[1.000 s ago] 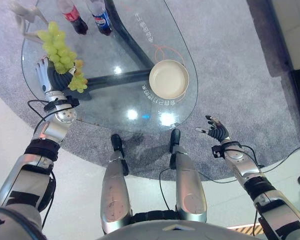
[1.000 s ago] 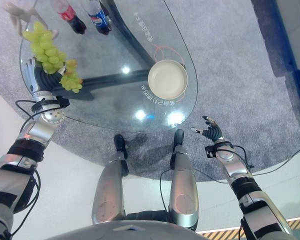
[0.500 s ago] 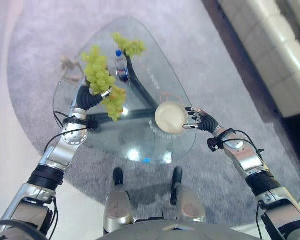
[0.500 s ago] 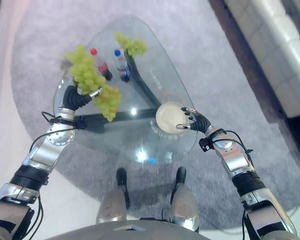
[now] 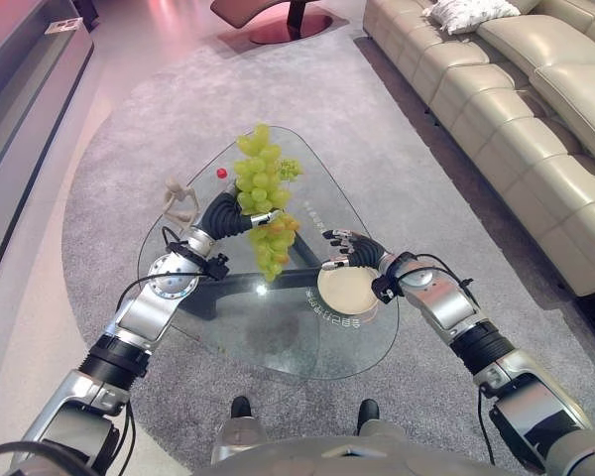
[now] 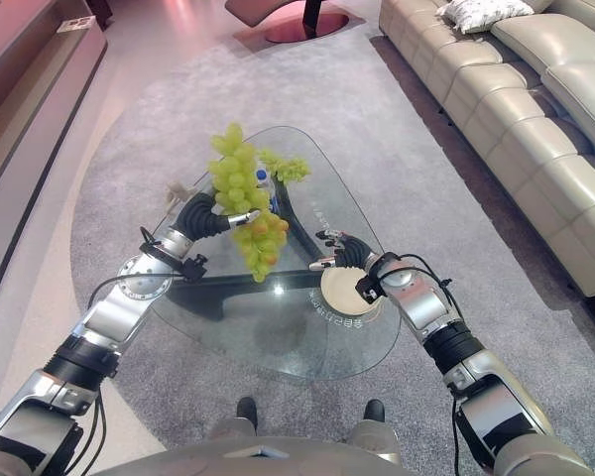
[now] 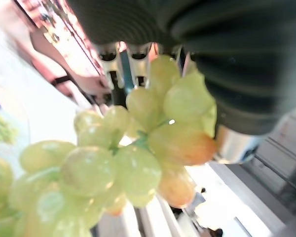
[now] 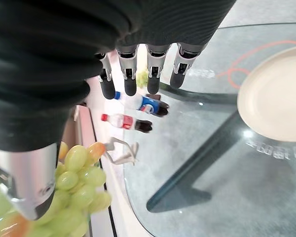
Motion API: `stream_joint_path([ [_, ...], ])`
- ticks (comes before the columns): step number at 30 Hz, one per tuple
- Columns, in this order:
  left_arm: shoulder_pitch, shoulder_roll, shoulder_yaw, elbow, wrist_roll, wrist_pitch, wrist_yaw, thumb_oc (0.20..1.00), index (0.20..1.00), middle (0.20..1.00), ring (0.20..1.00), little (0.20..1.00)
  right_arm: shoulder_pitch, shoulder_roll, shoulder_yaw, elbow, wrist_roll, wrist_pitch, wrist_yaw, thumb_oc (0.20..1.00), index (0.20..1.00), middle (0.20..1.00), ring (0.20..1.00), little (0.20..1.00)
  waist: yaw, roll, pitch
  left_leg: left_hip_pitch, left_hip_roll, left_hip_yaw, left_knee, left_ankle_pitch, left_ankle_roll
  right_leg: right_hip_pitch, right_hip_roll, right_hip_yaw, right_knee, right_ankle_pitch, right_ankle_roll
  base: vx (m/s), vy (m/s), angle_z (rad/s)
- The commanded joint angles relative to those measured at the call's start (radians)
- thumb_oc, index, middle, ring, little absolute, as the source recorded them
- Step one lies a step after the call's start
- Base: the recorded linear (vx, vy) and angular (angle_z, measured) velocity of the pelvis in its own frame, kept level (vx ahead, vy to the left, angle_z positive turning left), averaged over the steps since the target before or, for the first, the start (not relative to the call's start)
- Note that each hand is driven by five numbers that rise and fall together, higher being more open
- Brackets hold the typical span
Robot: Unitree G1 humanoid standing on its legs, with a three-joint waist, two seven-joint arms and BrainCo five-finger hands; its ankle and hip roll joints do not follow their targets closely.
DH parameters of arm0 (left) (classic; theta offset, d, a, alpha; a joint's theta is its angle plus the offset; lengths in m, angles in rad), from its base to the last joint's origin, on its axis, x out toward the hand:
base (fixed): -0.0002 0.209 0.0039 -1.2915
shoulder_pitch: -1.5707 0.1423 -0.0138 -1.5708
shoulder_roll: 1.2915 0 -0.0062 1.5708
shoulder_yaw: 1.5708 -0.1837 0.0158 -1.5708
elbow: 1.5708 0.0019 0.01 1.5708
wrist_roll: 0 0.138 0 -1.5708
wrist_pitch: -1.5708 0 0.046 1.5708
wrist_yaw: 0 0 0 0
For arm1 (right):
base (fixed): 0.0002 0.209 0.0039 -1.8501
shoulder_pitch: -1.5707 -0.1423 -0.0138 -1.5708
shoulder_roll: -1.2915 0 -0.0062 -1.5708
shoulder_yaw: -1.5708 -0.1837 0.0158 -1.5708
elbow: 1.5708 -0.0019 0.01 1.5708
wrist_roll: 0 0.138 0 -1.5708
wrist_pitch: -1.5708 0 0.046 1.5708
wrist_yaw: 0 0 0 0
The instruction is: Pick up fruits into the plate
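Left hand [image 5: 226, 211] lifts the grape bunch [image 5: 261, 203] above the glass table [image 5: 268, 332], fingers buried among grapes, grip unreadable; right hand [image 5: 352, 250] hovers spread over the plate [image 5: 345, 293].

Two bottles [image 8: 138, 111] and a wooden mannequin [image 5: 179, 201] on a glass table [image 5: 278, 337].

Grey carpet [image 5: 426, 169], beige sofa [image 5: 516, 119]
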Motion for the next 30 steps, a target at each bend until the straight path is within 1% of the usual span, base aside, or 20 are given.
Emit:
stream_joint_path([
  [1,-0.071,0.003,-0.041,-0.072,-0.108,-0.056,-0.049,0.200,0.200,0.200,0.200,0.200,-0.078,0.030,0.035,-0.059,0.042,0.027,-0.020,1.000,1.000,1.000,1.000,1.000,0.008,-0.019,-0.039,-0.025,-0.008,0.012,0.039,-0.060,0.018,0.029,-0.018,-0.058,0.070,-0.077,-0.002,0.00,0.000,0.00],
  [5,-0.096,-0.012,-0.078,-0.090,-0.135,-0.047,-0.088,0.200,0.200,0.200,0.200,0.200,-0.101,0.052,0.060,-0.054,0.059,0.059,-0.034,1.000,1.000,1.000,1.000,1.000,0.006,-0.017,-0.046,-0.016,-0.003,0.023,0.032,-0.059,0.016,0.033,-0.022,-0.060,0.061,-0.071,0.001,-0.01,0.000,-0.03],
  [11,-0.129,-0.043,-0.120,-0.089,-0.178,-0.027,-0.099,0.200,0.200,0.200,0.200,0.200,-0.153,0.091,0.088,-0.043,0.102,0.088,-0.062,1.000,1.000,1.000,1.000,1.000,0.003,-0.014,-0.055,-0.001,0.002,0.037,0.023,-0.060,0.015,0.041,-0.025,-0.063,0.053,-0.069,0.003,0.00,0.003,-0.03],
  [14,-0.130,-0.063,-0.134,-0.093,-0.203,-0.016,-0.115,0.200,0.200,0.200,0.200,0.200,-0.166,0.111,0.099,-0.053,0.136,0.107,-0.074,1.000,1.000,1.000,1.000,1.000,0.004,-0.014,-0.062,0.005,0.003,0.041,0.016,-0.059,0.014,0.047,-0.027,-0.064,0.044,-0.065,0.005,0.01,-0.002,-0.02],
  [18,-0.122,-0.086,-0.149,-0.098,-0.247,-0.018,-0.137,0.200,0.200,0.200,0.200,0.200,-0.169,0.133,0.109,-0.062,0.196,0.117,-0.083,1.000,1.000,1.000,1.000,1.000,0.006,-0.014,-0.068,0.009,0.006,0.050,0.012,-0.058,0.012,0.049,-0.030,-0.070,0.039,-0.061,0.008,0.00,-0.002,-0.02],
  [24,-0.110,-0.106,-0.162,-0.108,-0.258,-0.023,-0.127,0.200,0.200,0.200,0.200,0.200,-0.169,0.155,0.123,-0.087,0.262,0.133,-0.084,1.000,1.000,1.000,1.000,1.000,0.009,-0.017,-0.074,0.017,0.011,0.067,0.003,-0.053,0.011,0.054,-0.037,-0.086,0.033,-0.054,0.012,0.00,0.000,0.00],
  [30,-0.108,-0.112,-0.163,-0.111,-0.264,-0.009,-0.103,0.200,0.200,0.200,0.200,0.200,-0.170,0.168,0.130,-0.118,0.322,0.149,-0.065,1.000,1.000,1.000,1.000,1.000,0.014,-0.020,-0.080,0.023,0.016,0.078,-0.005,-0.048,0.010,0.056,-0.038,-0.101,0.034,-0.053,0.014,0.00,0.000,0.00],
])
